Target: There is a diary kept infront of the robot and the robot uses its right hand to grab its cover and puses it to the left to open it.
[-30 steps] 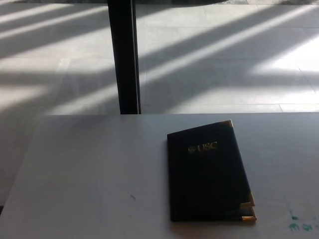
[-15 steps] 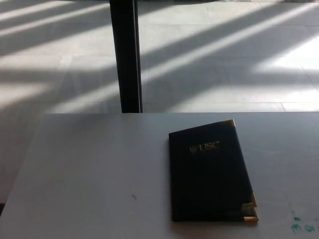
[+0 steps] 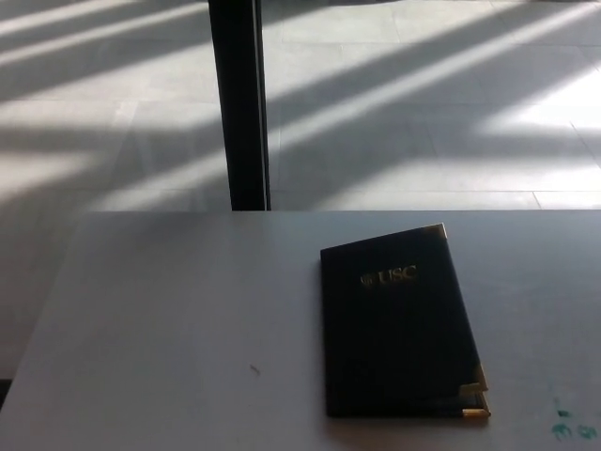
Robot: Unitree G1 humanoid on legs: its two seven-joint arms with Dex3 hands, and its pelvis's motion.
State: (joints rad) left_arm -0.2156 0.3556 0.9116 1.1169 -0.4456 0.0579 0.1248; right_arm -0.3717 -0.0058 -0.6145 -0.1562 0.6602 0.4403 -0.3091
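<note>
Closed dark diary (image 3: 399,329) flat on white bench (image 3: 169,319), at 4 o'clock from centre. Neither hand visible; state unknowable.

Neither robot hand in view.

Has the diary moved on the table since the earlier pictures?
No. The diary shifts slightly right in the picture, but so do the black post and the table edge, so the camera moved, not the diary.
</note>
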